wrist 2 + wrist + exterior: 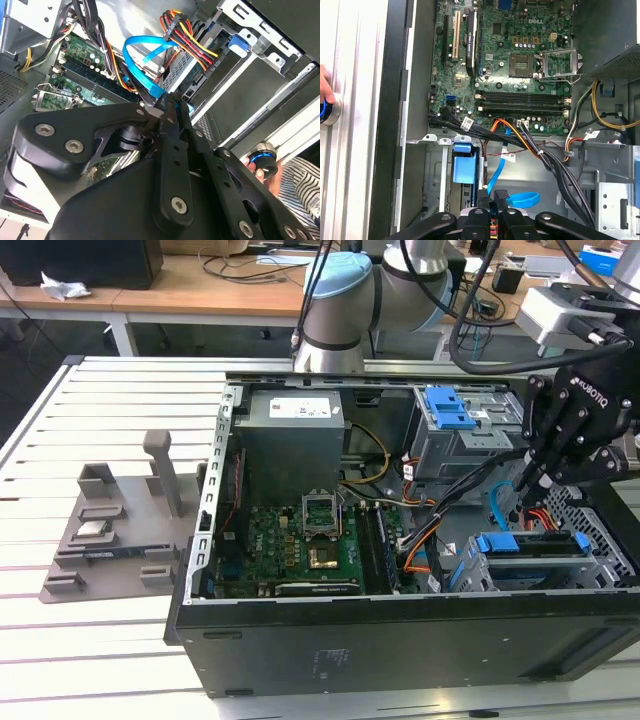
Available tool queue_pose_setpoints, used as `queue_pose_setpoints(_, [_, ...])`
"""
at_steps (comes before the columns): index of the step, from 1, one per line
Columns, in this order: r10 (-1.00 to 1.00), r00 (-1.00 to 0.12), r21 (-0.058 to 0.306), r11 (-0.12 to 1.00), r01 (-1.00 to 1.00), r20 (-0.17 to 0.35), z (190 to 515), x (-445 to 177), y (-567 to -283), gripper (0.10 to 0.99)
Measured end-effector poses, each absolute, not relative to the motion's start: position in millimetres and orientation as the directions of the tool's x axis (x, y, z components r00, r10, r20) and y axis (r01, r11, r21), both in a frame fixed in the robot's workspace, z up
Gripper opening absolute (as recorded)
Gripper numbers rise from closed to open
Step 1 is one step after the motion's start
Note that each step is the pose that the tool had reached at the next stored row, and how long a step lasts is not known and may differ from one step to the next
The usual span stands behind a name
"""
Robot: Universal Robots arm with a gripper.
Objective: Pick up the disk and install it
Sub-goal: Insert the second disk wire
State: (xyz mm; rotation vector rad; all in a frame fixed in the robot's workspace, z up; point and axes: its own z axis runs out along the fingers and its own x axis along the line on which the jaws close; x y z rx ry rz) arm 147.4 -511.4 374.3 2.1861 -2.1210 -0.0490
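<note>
Blue-bracketed disk (535, 545) sits in its bay; gripper (528, 480) fingers closed on something above

The open computer case (400, 640) lies on the slatted table (110, 400). A parts stand (110, 530) sits on the table at the exterior view's left of the case. Inside the case, the circuit board (300, 540) lies on the floor. The power box (295, 440) is behind it. The drive cage (460, 425) is at the exterior view's right. The gripper (530, 480) hangs over the disk (535, 550) in the bay below.
</note>
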Motion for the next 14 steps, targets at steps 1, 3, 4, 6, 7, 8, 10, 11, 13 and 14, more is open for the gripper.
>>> queue_pose_setpoints(1, [-0.999, 0.032, 0.091, -0.028, -0.995, 0.043, 374.2, 147.4, -512.6, 0.161])
queue_pose_setpoints(3, [-0.999, 0.032, 0.091, -0.028, -0.995, 0.044, 374.2, 147.4, -519.5, 0.161])
queue_pose_setpoints(4, [-0.999, 0.032, 0.091, -0.028, -0.995, 0.044, 373.3, 147.4, -522.5, 0.161])
queue_pose_setpoints(6, [-0.999, 0.032, 0.091, -0.028, -0.995, 0.044, 369.1, 147.9, -525.0, 0.161])
queue_pose_setpoints(7, [-0.999, 0.032, 0.091, -0.028, -0.995, 0.044, 367.3, 148.4, -525.6, 0.161])
queue_pose_setpoints(8, [-0.999, 0.032, 0.091, -0.028, -0.995, 0.044, 364.1, 149.9, -526.5, 0.161])
queue_pose_setpoints(10, [-0.999, 0.032, 0.091, -0.028, -0.995, 0.044, 361.9, 151.0, -528.5, 0.161])
queue_pose_setpoints(11, [-0.999, 0.032, 0.091, -0.028, -0.995, 0.044, 359.1, 152.2, -531.3, 0.161])
queue_pose_setpoints(13, [-0.999, 0.032, 0.091, -0.028, -0.995, 0.044, 354.4, 154.2, -532.3, 0.161])
queue_pose_setpoints(14, [-0.999, 0.032, 0.091, -0.028, -0.995, 0.044, 352.8, 155.1, -532.3, 0.161])
